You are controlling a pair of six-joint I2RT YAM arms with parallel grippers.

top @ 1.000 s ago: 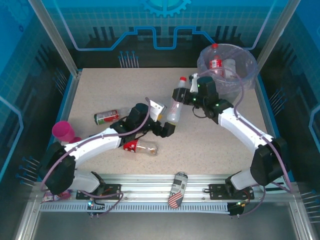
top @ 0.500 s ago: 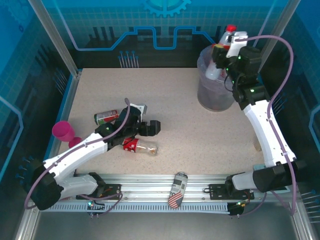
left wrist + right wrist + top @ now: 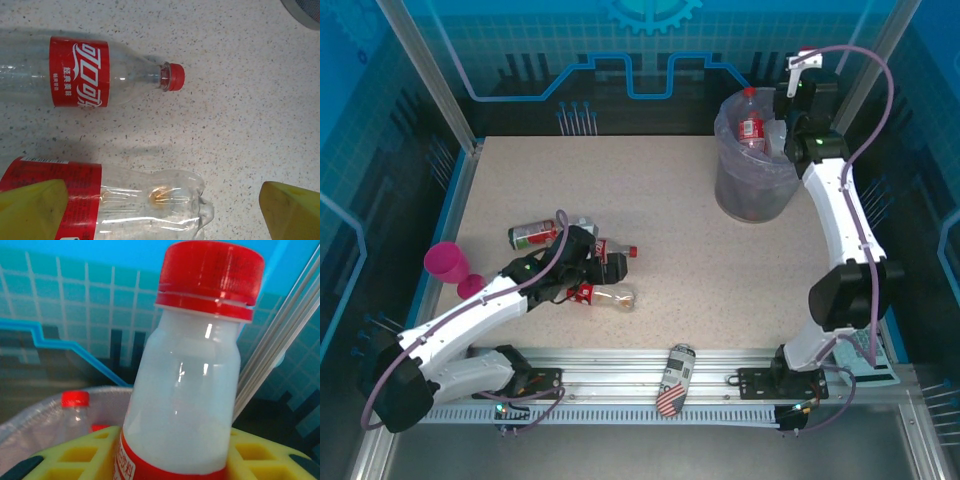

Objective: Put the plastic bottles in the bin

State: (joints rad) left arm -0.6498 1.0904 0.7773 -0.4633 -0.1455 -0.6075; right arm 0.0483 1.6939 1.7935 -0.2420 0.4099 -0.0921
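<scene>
Right tool [image 3: 170,456]: pinching an upright milky plastic bottle with red cap [image 3: 185,390], above the far rim of the tall grey round bin [image 3: 752,195], far right.
Bin: holds a clear red-capped bottle [image 3: 750,120].
Left tool [image 3: 162,210]: spread, straddling a crumpled clear red-labelled bottle [image 3: 150,200] lying on the speckled bench [image 3: 260,100], near left.
Neighbour: another clear red-labelled bottle [image 3: 80,70] lies just beyond.

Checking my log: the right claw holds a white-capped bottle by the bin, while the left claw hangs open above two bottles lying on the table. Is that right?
Not quite: the cap is red, not white; the right wrist view shows it. The rest stands: the right claw holds that bottle by the bin, and the left claw is open above two lying bottles.
</scene>
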